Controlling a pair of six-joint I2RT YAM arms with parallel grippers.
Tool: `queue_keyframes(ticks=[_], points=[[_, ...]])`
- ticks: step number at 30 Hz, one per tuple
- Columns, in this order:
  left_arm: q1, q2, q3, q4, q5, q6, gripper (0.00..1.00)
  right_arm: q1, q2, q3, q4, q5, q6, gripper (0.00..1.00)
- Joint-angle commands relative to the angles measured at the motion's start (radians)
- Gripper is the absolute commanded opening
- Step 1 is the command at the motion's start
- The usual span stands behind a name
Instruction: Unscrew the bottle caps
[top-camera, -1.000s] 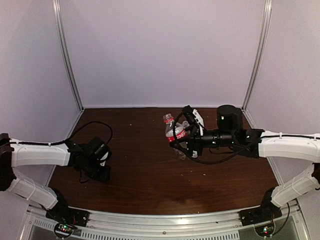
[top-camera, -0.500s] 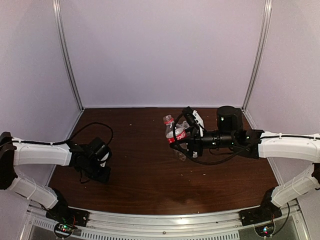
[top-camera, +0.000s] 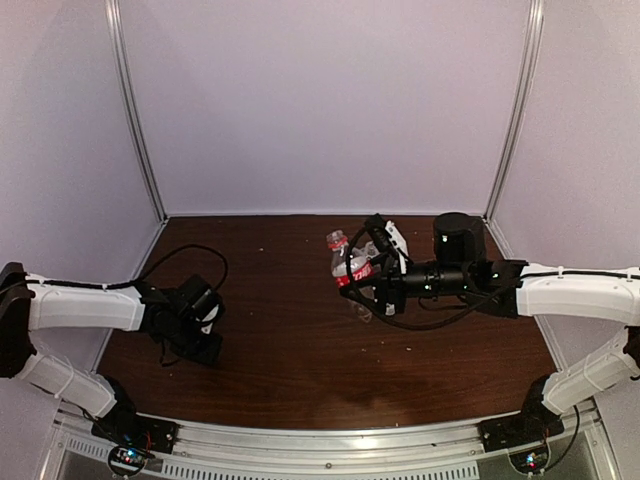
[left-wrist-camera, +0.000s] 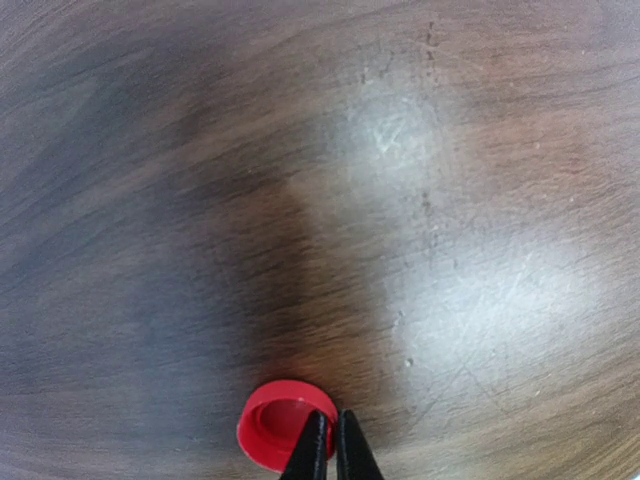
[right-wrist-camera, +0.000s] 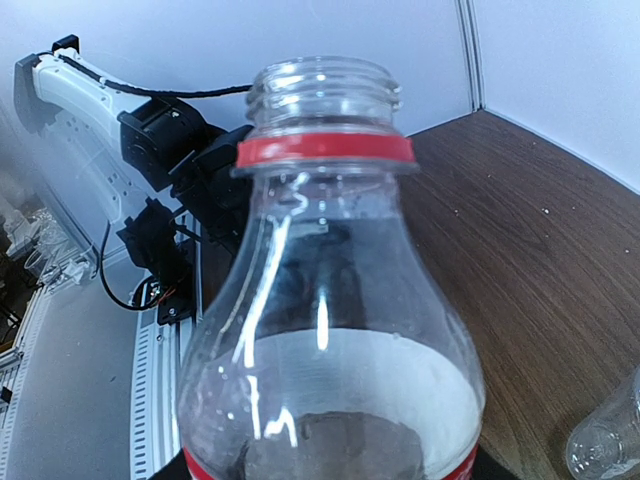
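Note:
The shorter clear bottle with the red label band (top-camera: 346, 260) is held tilted above the table in my right gripper (top-camera: 372, 272), which is shut on its body. In the right wrist view the bottle (right-wrist-camera: 330, 330) fills the frame; its neck is open, with only the red ring left below the thread. My left gripper (top-camera: 200, 338) is low at the table's left side. In the left wrist view its tips (left-wrist-camera: 331, 440) are pinched on the rim of the red cap (left-wrist-camera: 268, 425), which faces open side up at the tabletop. The white cap is out of view.
A second clear unlabelled bottle (top-camera: 362, 308) lies on the dark wooden table below the held one; its end shows in the right wrist view (right-wrist-camera: 608, 440). A black cable (top-camera: 185, 255) loops behind the left wrist. Walls enclose three sides.
The left wrist has shifted very slightly downward. The right arm and the bottle have barely moved.

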Motion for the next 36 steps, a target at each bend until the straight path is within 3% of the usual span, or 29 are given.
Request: queue_keyframes(ticks=[1,11,28,36], points=[[0.009,0.006,0.033,0.024,0.022,0.029,0.02,-0.003,-0.009,-0.002,0.035,-0.017,0.012,0.36],[-0.021,0.047,0.160,0.030,0.041,0.105,0.00,-0.029,-0.027,-0.002,0.041,-0.015,0.032,0.35],[-0.138,0.404,0.507,0.070,0.085,0.203,0.00,-0.073,-0.121,-0.029,0.008,0.021,0.057,0.34],[-0.153,0.523,0.592,0.071,0.136,0.222,0.00,-0.083,-0.142,-0.056,0.007,0.031,0.064,0.35]])
